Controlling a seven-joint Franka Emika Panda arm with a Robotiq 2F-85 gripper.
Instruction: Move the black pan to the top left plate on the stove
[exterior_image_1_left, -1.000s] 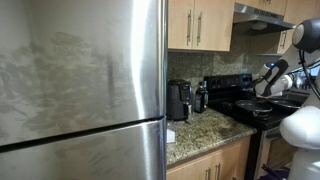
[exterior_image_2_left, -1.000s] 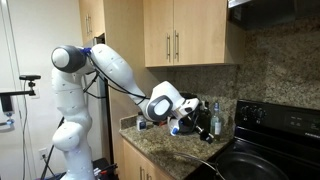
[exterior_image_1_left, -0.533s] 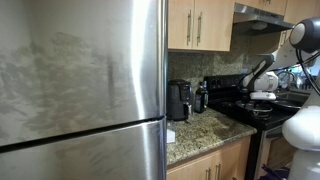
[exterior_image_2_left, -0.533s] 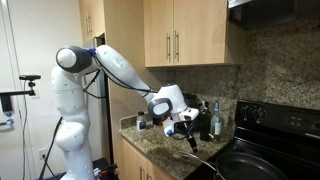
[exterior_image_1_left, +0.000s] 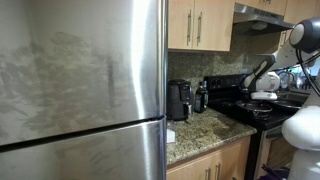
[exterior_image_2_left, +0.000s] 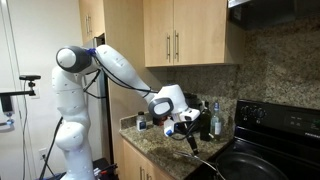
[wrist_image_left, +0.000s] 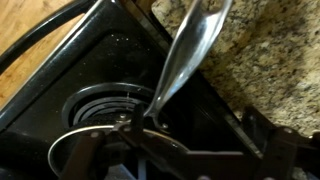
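In the wrist view the black pan (wrist_image_left: 78, 148) lies low at the left, over a coil burner (wrist_image_left: 100, 105) of the stove (wrist_image_left: 60, 70). Its shiny handle (wrist_image_left: 185, 55) runs up toward the granite counter. My gripper (wrist_image_left: 195, 125) is open. Its dark fingers (wrist_image_left: 255, 135) stand wide apart on either side of the handle's base, and neither grips the handle. In both exterior views the gripper (exterior_image_2_left: 186, 130) (exterior_image_1_left: 262, 96) hangs low over the stove's (exterior_image_1_left: 235, 100) counter-side edge. Which plate the pan is on I cannot tell.
A granite counter (wrist_image_left: 270, 60) borders the stove and carries a black coffee maker (exterior_image_1_left: 179, 100) and bottles (exterior_image_2_left: 214, 120). A steel fridge (exterior_image_1_left: 80, 80) fills the left of an exterior view. Wood cabinets (exterior_image_2_left: 180, 35) and a range hood (exterior_image_1_left: 262, 12) hang above.
The gripper has opened. Over the first half second the arm dropped lower toward the stove; it is still moving.
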